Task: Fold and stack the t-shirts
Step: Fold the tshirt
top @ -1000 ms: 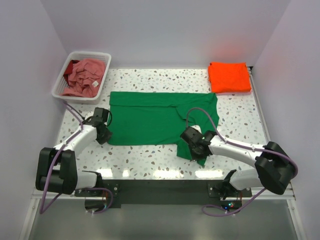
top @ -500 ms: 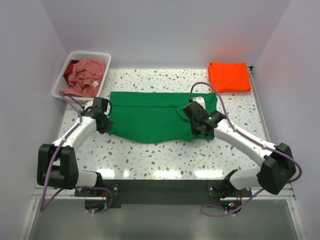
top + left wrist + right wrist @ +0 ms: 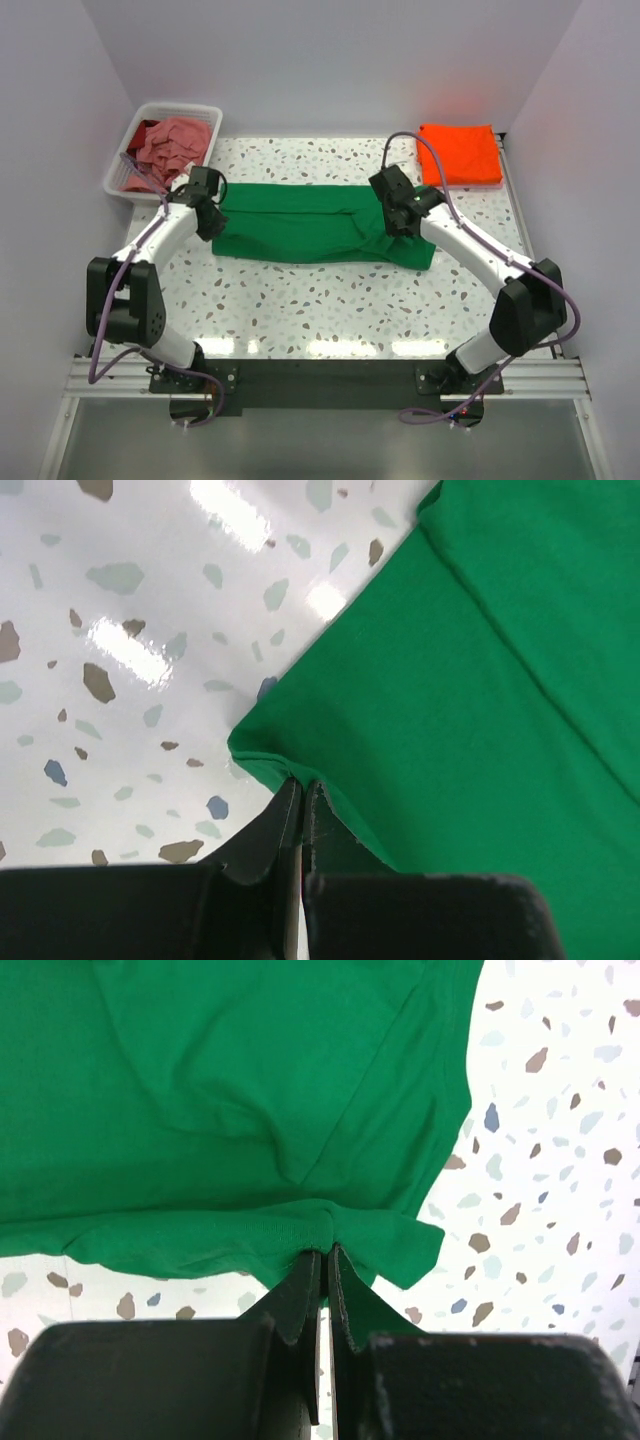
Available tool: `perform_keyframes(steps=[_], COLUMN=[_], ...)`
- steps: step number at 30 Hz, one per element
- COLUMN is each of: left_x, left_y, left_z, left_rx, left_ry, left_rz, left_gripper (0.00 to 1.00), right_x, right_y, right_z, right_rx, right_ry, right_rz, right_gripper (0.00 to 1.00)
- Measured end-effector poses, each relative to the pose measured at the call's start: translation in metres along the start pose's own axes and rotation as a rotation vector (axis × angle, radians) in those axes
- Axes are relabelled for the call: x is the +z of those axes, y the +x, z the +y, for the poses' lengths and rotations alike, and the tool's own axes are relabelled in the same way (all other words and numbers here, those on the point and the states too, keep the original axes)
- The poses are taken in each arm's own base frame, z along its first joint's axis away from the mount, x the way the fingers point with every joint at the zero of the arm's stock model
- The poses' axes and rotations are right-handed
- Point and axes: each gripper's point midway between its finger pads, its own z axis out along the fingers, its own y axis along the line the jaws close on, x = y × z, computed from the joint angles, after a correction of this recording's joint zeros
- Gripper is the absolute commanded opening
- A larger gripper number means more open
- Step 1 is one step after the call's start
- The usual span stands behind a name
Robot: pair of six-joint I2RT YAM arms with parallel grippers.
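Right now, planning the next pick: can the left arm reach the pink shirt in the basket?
Probably: the pink shirt lies uncovered close by, but the left gripper is shut on the green shirt.

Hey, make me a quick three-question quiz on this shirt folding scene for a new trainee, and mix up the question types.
1. True or false: the orange t-shirt lies folded at the far right corner of the table.
2. What are the left hand and right hand shut on? A) the orange t-shirt B) the green t-shirt C) nothing
3. Fill in: the pink t-shirt lies crumpled in the white ____.
Key: 1 true; 2 B; 3 basket.
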Motion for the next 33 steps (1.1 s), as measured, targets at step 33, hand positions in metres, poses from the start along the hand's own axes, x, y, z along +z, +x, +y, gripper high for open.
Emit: perform_keyframes(steps=[33], left_x=[0.054], left_y=[-0.048], left_z=[-0.052], left_rx=[-0.003], left_ry=[-0.073], left_rz=[-0.024], left_gripper=[0.00], right_x=[0.088], right_y=[-0.075], right_z=[0.001], right_rx=[-0.058], right_ry=[0.019], right_rz=[0.066], right_gripper=[0.00])
